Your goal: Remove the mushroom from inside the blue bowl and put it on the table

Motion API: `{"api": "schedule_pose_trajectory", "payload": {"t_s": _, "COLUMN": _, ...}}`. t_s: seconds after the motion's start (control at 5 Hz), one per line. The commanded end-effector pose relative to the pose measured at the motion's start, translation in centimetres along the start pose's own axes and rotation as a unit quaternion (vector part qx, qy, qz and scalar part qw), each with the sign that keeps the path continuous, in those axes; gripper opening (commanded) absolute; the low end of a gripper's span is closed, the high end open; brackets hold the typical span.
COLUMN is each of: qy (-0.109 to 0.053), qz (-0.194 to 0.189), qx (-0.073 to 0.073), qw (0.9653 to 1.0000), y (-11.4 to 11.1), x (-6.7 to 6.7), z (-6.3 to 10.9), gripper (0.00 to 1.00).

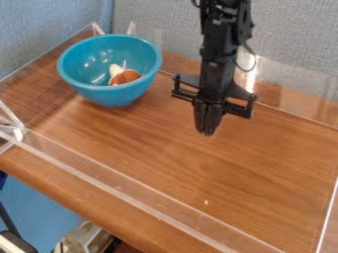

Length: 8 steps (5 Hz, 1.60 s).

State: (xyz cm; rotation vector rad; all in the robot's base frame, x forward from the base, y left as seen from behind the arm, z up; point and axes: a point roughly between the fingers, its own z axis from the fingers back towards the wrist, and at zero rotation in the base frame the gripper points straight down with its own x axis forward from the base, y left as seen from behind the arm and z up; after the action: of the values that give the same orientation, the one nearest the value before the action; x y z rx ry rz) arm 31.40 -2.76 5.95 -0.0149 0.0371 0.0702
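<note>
The blue bowl [93, 61] stands at the back left of the table [158, 158]. Inside it, near the right wall, lies the small orange-tan mushroom [125, 76]. My gripper [208, 126] hangs off to the right of the bowl, pointing straight down, with its tips close above the wood. Its dark fingers are pressed together, and I see nothing between them.
Low clear acrylic walls [79, 176] edge the tabletop on all sides. A bright glare patch [264, 89] lies on the clear back wall behind the gripper. Bare wood stretches from the gripper to the front and right.
</note>
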Motion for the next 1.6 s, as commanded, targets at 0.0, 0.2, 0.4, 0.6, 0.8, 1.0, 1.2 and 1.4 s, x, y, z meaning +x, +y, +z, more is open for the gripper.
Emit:
{"api": "schedule_pose_trajectory", "payload": {"t_s": 0.0, "qy": -0.022, "qz": -0.015, "qx": -0.005, "qw": 0.9996, "y": -0.1, "x": 0.7, "z": 0.0, "gripper": 0.00}}
{"api": "schedule_pose_trajectory", "payload": {"t_s": 0.2, "qy": -0.022, "qz": -0.008, "qx": -0.006, "qw": 0.9997, "y": 0.4, "x": 0.8, "z": 0.1, "gripper": 0.00}}
{"api": "schedule_pose_trajectory", "payload": {"t_s": 0.4, "qy": -0.033, "qz": -0.005, "qx": -0.002, "qw": 0.9994, "y": 0.7, "x": 0.7, "z": 1.3, "gripper": 0.00}}
{"api": "schedule_pose_trajectory", "payload": {"t_s": 0.6, "qy": -0.038, "qz": 0.019, "qx": 0.008, "qw": 0.9991, "y": 2.2, "x": 0.8, "z": 2.6, "gripper": 1.00}}
{"api": "schedule_pose_trajectory", "payload": {"t_s": 0.8, "qy": -0.044, "qz": 0.027, "qx": 0.020, "qw": 0.9985, "y": 3.5, "x": 0.9, "z": 4.1, "gripper": 1.00}}
{"api": "schedule_pose_trajectory", "payload": {"t_s": 1.0, "qy": -0.062, "qz": 0.037, "qx": 0.029, "qw": 0.9970, "y": 4.9, "x": 1.5, "z": 6.3, "gripper": 1.00}}
{"api": "schedule_pose_trajectory", "payload": {"t_s": 1.2, "qy": -0.074, "qz": 0.058, "qx": 0.043, "qw": 0.9947, "y": 7.5, "x": 1.8, "z": 7.9, "gripper": 1.00}}
{"api": "schedule_pose_trajectory", "payload": {"t_s": 1.4, "qy": -0.083, "qz": 0.015, "qx": 0.049, "qw": 0.9952, "y": 9.2, "x": 3.3, "z": 7.5, "gripper": 1.00}}
